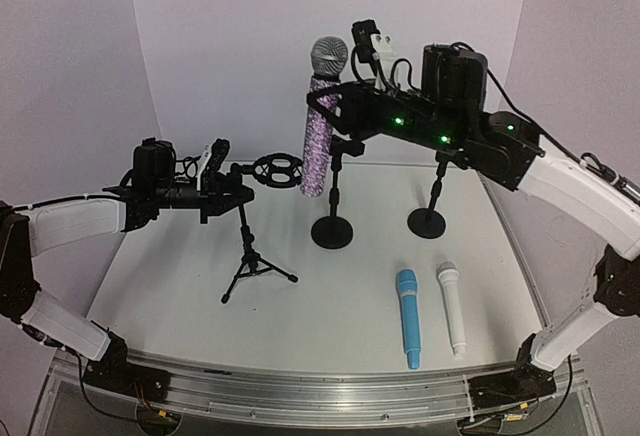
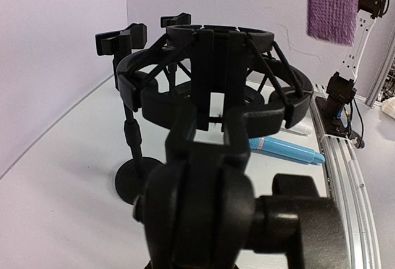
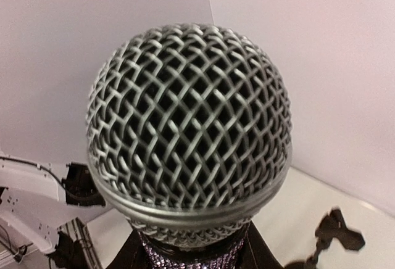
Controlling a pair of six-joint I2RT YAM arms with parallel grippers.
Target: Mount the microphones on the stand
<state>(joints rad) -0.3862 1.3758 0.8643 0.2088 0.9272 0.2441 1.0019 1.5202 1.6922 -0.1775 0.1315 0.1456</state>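
- A pale table [image 1: 180,286] has a metal rail [image 1: 300,391] along its near edge, where both arms are bolted. Plain white walls [image 1: 220,36] curve round the back.
- Nearest, on the right, the light blue microphone [image 1: 407,318] and the white microphone [image 1: 452,308] lie side by side on the table, not touching, heads pointing away.
- Left of centre stands a tripod stand [image 1: 255,261] topped by a ring-shaped shock mount [image 1: 277,169].
- The left gripper [image 1: 228,188] is at that stand's neck. Whether it grips cannot be told.
- Further back, the left round-base stand [image 1: 332,228] and the right round-base stand [image 1: 428,220] stand upright.
- The right gripper [image 1: 335,106] is clamped on the glittery purple microphone [image 1: 320,146], holding it upright in the air beside the left round-base stand's pole.
- Only the left wrist view shows the mount's crossed cords close up.
- Only the right wrist view shows the silver mesh head [image 3: 188,121] filling the frame, with dark fingers [image 3: 133,253] on either side below it.
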